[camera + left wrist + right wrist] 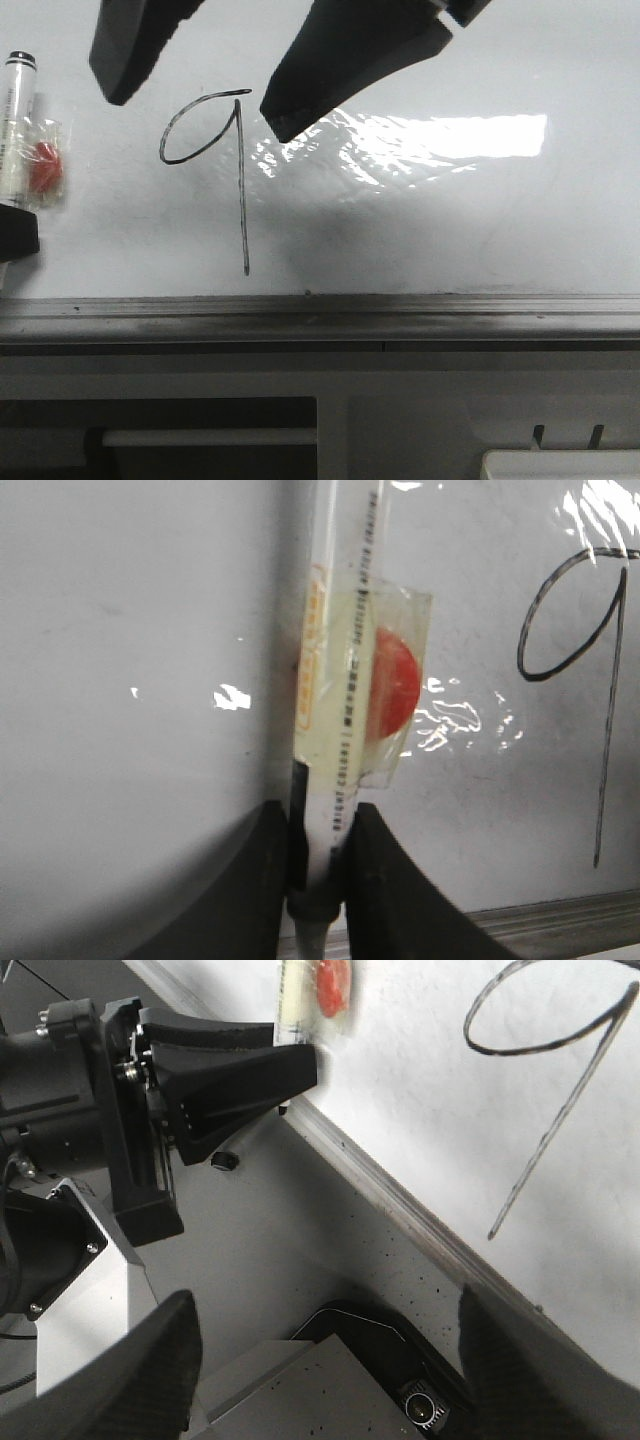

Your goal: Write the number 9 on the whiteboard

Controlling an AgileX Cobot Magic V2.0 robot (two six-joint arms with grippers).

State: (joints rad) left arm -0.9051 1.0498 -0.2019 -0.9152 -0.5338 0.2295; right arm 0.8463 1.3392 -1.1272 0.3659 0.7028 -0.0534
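The number 9 (243,200) is drawn in thin black line on the whiteboard (450,230), its stem ending just above the grey rail. It also shows in the left wrist view (608,750) and the right wrist view (563,1112). My left gripper (320,815) is shut on the white marker (335,680), held flat against the board left of the 9, at the front view's left edge (12,215). My right gripper (200,115) is open and empty, its two black fingers hanging in front of the 9's loop; its wrist view (325,1305) looks down past the rail.
A red disc under clear wrap (44,165) is stuck to the marker. Bright window glare (450,135) lies right of the 9. The grey rail (400,310) runs along the board's lower edge, with grey housing and a white tray (560,465) below.
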